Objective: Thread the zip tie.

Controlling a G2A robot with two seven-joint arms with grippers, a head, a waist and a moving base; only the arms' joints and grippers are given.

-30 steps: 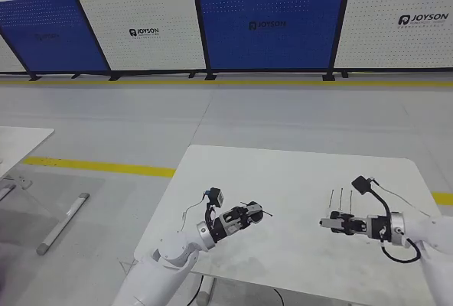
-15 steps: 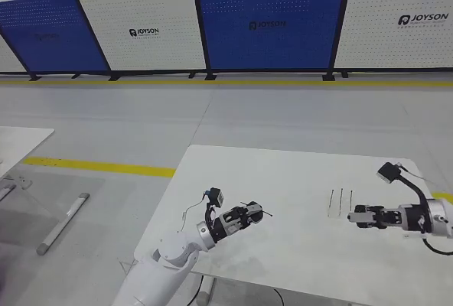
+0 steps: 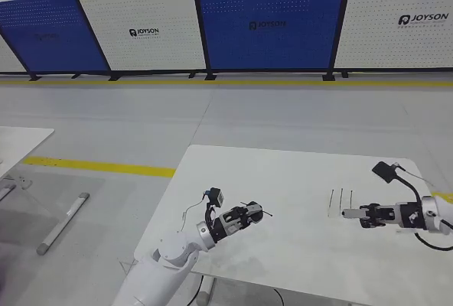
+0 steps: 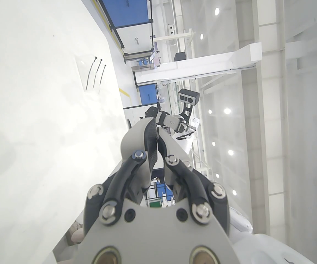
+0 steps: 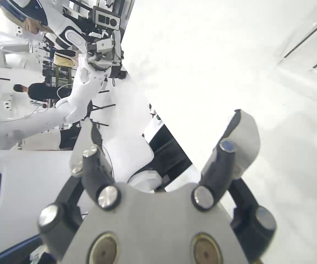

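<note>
Zip ties (image 3: 341,197), three side by side, lie just ahead of right gripper (image 3: 353,213), jaws spread, likely for pickup; left gripper (image 3: 249,213) is pinched closed.

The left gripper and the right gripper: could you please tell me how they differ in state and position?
The left gripper is shut, while the right gripper is wide open. The right gripper sits just beside the three zip ties lying on the table, while the left gripper is well away from them, toward the table's opposite side. Both are over the same white table.
</note>
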